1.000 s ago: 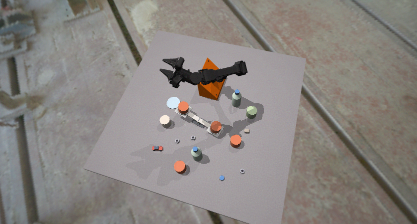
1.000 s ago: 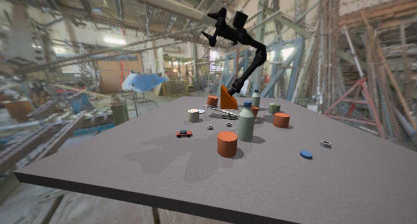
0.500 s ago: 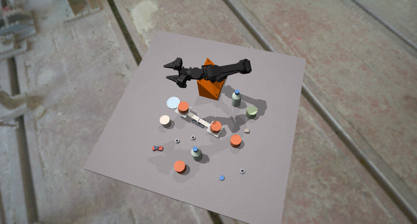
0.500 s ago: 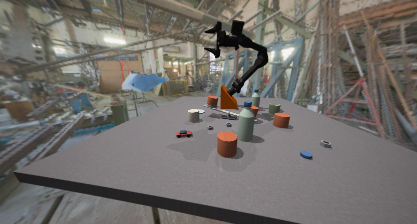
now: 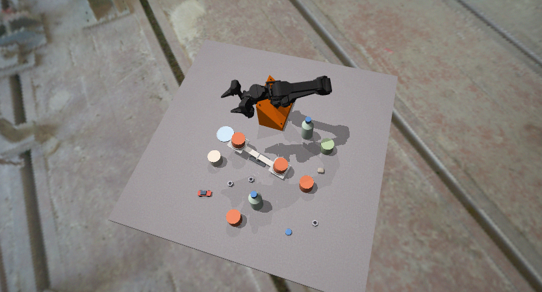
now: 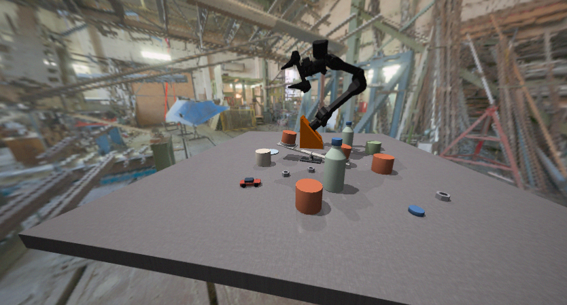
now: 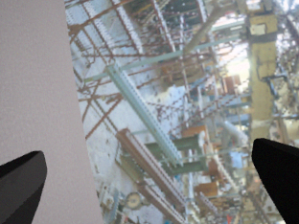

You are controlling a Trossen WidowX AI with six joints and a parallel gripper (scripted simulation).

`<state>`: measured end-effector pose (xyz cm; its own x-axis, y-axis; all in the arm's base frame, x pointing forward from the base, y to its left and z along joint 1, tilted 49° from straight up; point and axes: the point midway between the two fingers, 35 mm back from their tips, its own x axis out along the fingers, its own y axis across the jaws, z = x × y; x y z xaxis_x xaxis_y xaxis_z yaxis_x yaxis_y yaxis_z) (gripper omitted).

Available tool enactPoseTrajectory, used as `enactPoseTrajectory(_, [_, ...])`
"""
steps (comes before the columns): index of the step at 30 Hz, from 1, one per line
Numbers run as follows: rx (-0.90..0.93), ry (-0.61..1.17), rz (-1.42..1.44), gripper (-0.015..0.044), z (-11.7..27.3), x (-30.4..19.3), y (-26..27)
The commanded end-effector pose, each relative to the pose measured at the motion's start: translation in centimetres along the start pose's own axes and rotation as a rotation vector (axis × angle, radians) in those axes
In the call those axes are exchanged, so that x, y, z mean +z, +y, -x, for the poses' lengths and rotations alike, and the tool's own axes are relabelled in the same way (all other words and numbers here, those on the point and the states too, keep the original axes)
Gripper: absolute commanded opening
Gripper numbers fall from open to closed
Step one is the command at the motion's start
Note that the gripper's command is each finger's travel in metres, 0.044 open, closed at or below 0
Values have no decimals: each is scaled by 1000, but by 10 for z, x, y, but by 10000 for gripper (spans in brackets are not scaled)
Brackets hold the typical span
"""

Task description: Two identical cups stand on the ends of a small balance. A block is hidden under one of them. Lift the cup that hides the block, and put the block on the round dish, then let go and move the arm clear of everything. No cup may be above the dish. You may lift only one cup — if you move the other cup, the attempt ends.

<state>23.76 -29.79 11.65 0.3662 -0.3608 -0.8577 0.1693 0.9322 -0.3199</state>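
Top view
Claw [image 5: 227,103] [image 6: 285,77] [image 7: 151,157]: fingers wide apart, nothing between them, left of the orange base [image 5: 270,115] [image 6: 310,136], in the upper middle of the frame.
Balance [image 5: 264,159] [image 6: 304,150]: slanting across the center, 1 cup on each end.
Left cup [image 5: 238,140] [image 6: 288,137]: upright on the upper-left end, just beside the dish.
Right cup [image 5: 280,165] [image 6: 345,151]: on the lower-right end.
Dish [image 5: 225,133] [image 6: 274,151]: pale, round, left of center, no cup on it.
Block: small, tan, on the table right of the right cup.
Bottles: 2, 1 right of center [image 5: 307,129] [image 6: 347,137], 1 below center [image 5: 255,200] [image 6: 334,168].

Exterior view
Claw: high above the table [image 6: 253,239], upper middle of the frame, fingers spread, pointing left.
Balance: tilted, left end up, right end down.
Right cup: partly behind the nearer bottle.
Dish: partly behind the cream cylinder [image 6: 262,157].

Wrist view
Claw: 1 dark finger at each lower edge, far apart, bare gap between.
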Motion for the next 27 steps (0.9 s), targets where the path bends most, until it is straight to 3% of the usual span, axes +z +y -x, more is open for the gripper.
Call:
enactPoseTrajectory(1, [87, -18, -55, 440, 4, -8, 19])
enactPoseTrajectory(27, [767, -132, -546, 440, 70, -43, 154])
